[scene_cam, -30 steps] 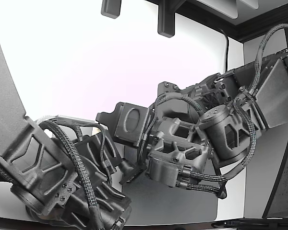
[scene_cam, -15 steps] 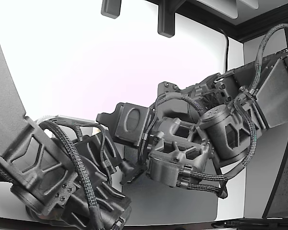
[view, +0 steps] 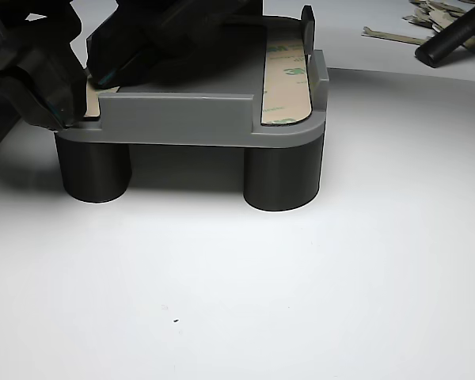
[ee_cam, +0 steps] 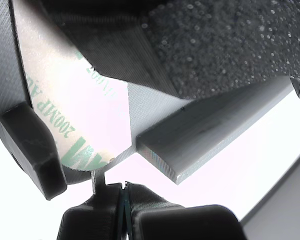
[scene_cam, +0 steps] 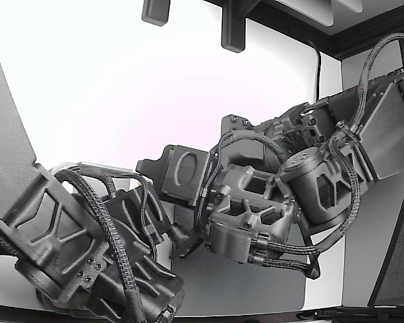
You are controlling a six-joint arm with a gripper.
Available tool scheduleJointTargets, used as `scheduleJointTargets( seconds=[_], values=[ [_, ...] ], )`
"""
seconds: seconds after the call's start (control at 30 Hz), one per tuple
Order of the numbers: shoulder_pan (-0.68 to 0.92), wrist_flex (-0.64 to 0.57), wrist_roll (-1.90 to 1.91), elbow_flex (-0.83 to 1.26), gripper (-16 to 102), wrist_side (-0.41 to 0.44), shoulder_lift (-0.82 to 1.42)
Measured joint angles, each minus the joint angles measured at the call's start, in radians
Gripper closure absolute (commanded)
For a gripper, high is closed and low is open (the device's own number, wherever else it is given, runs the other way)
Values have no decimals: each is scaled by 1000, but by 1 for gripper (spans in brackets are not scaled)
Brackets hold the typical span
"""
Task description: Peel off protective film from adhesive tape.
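- Biggest thing in our shots is the pair of arms (scene_cam: 256, 202) jammed together over the work area in the exterior view, so that camera tells us nothing about the tape. If the peel goes bad, we only catch it from the wrist or low side view.
- Next is the grey fixture (view: 198, 119) standing on dark round legs (view: 281, 178) on the white table (view: 261, 301). It just sits there as far as we can see, so a hard sideways tug could probably drag or tip it instead of lifting the film.
- The liner-covered adhesive tape (ee_cam: 75, 100) with green print lies flat in the fixture's recess; another strip (view: 286, 79) sits in the slot at the side view's right.
- A dark presser (ee_cam: 155, 45) sits on top of the tape. If it's not actually holding it down, we reckon the whole strip comes up with the film.
- The gripper (ee_cam: 124, 200) has its jaws pressed together right at the tape's edge, apparently nipping a thin tab (ee_cam: 99, 177) of film. That bite looks tiny, so slipping off or tearing the tab seems the likeliest failure.
- Used liner scraps (view: 412, 32) lie on the table behind the fixture, well clear.
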Motion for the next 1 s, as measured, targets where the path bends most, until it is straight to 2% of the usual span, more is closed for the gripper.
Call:
scheduleJointTargets(
  seconds=[1.0],
  values=[
    [2, -49, -34, 20, 97, 12, 12]
  ],
)
